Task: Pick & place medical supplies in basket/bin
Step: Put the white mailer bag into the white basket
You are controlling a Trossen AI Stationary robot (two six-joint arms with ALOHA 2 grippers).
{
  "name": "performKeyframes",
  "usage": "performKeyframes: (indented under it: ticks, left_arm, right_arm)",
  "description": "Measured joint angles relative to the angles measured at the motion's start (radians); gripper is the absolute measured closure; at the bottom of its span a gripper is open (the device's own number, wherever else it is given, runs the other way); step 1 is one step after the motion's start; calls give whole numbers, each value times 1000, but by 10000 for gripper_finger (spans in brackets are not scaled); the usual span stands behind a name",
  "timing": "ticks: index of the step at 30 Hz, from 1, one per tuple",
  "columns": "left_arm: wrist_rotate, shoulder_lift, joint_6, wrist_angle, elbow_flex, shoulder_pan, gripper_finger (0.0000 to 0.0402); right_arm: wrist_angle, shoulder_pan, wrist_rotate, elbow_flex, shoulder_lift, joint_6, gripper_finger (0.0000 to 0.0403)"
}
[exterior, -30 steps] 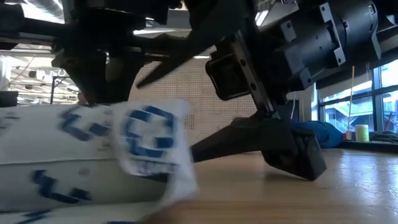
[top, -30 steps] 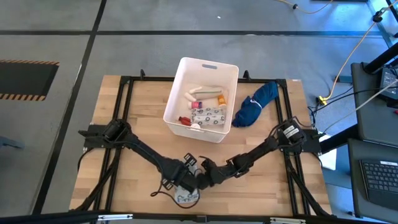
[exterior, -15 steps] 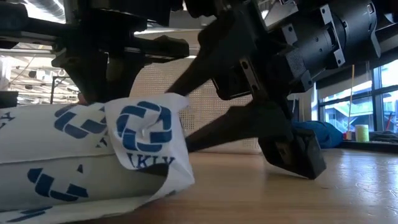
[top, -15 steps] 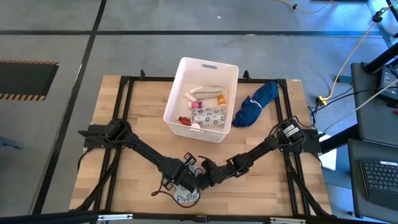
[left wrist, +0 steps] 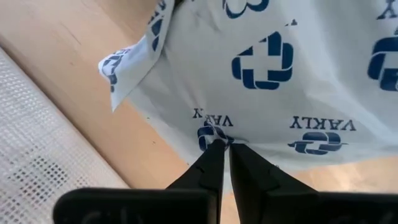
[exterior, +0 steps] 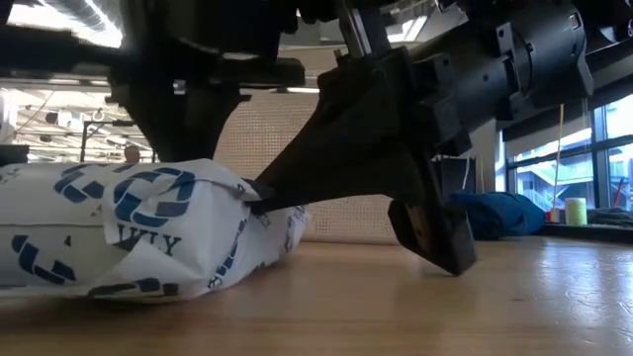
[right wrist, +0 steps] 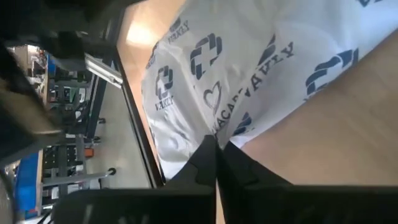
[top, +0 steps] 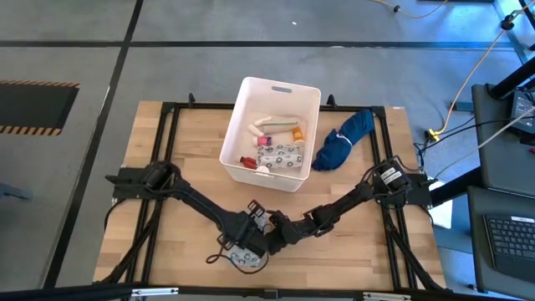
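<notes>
A white soft packet with blue print (top: 241, 257) lies on the wooden table near its near edge, at the middle; it also shows in the low view (exterior: 129, 237). My left gripper (top: 249, 230) and my right gripper (top: 266, 242) meet over it, and both are shut on it. The white bin (top: 272, 88) stands at the far middle and holds a second printed packet (top: 280, 155), a beige roll (top: 274, 124) and small red and orange items. My left gripper pinches the packet's thin flat edge (left wrist: 214, 134) between its two fingertips, which meet across that edge. The packet's body lies on the table. My right gripper pinches a loose flap at the packet's right end (exterior: 247, 193) between its fingertips (exterior: 282, 188), coming from the table's right at a slant downward. It also shows in the right wrist view (right wrist: 214, 134). The packet's underside (exterior: 148, 292) rests on the table.
A dark blue cloth bundle (top: 341, 142) lies to the right of the bin. Black frame rails (top: 167, 109) run round the table. Bare wood (top: 368, 251) lies at the near right and the near left.
My right gripper has shut on the packet's flap, which stood between its open fingers before. The packet has slid a little toward the table's far edge, and its raised flap has been drawn down and to the left in the low view.
</notes>
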Motion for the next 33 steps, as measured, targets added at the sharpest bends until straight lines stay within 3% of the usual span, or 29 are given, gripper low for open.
performKeyframes:
  ticks: [5, 15, 33]
  left_arm:
    - [42, -17, 1, -25, 30, 18, 382]
    - [-9, -163, -46, 4, 39, 28, 382]
    - [-245, -592, -347, -8, 39, 37, 382]
  right_arm:
    - [1, 0, -9, 0, 0, -17, 402]
    - [-17, -5, -19, -4, -30, -57, 403]
    - [-126, -19, -15, -8, -199, -239, 403]
